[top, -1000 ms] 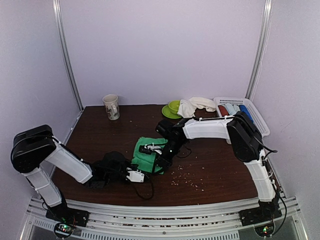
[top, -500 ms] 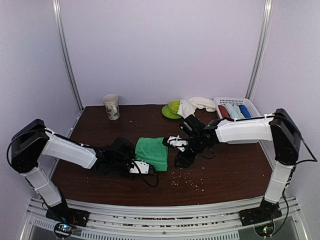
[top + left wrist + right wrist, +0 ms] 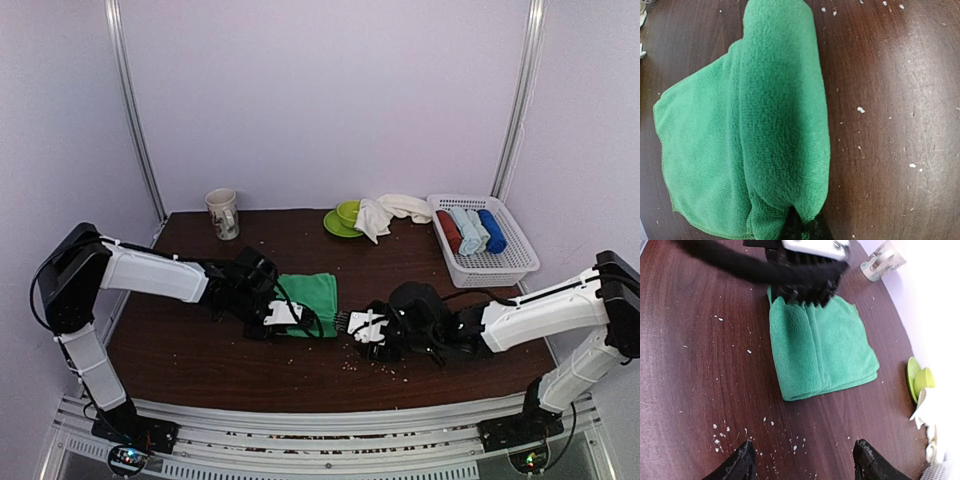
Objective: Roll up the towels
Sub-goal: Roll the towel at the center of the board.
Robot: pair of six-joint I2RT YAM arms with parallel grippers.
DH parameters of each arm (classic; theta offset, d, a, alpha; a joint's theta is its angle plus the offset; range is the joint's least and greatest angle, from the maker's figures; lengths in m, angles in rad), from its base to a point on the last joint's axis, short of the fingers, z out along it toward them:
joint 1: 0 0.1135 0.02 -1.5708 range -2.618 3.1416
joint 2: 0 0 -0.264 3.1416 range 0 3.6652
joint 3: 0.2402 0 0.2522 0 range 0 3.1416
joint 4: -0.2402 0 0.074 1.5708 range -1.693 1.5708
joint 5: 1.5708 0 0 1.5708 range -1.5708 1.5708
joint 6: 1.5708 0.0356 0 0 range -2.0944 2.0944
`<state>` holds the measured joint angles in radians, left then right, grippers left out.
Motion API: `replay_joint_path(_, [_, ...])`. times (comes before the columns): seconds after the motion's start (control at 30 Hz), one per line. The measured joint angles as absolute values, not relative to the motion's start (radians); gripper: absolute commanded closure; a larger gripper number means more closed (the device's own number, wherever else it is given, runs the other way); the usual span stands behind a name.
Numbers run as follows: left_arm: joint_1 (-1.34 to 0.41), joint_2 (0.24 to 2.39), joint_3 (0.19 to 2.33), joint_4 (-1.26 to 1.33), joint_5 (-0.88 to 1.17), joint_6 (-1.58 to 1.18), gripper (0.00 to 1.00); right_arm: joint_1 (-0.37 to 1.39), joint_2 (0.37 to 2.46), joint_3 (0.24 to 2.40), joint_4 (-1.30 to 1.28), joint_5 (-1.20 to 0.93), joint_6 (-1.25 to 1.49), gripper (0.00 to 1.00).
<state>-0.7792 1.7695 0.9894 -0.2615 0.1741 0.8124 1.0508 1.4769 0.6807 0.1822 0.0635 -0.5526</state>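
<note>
green towel (image 3: 312, 296) lay at the middle of the bench (image 3: 185, 352), partly folded, its left edge pinched shut in the left tool (image 3: 804, 231). right tool (image 3: 805, 467) stood wide and empty, just right of the green towel. risk: a one-point pinch could drag loose layers and skew the roll. count, left to right: one mug (image 3: 222, 213), two towels (green; cream towel (image 3: 392, 209) at rear), three rolls (image 3: 467, 230), one basket (image 3: 490, 273).

No text, label, brand, number or sign can be read in any view; the mug (image 3: 222, 213) carries a print, too small and blurred to make out.
</note>
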Motion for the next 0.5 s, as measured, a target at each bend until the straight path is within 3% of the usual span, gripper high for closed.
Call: replay_joint_path(0.5, [-0.695, 1.890, 1.189, -0.517, 0.366, 0.815, 1.00, 1.221, 1.876, 0.862, 0.416, 0.417, -0.859, 0.33])
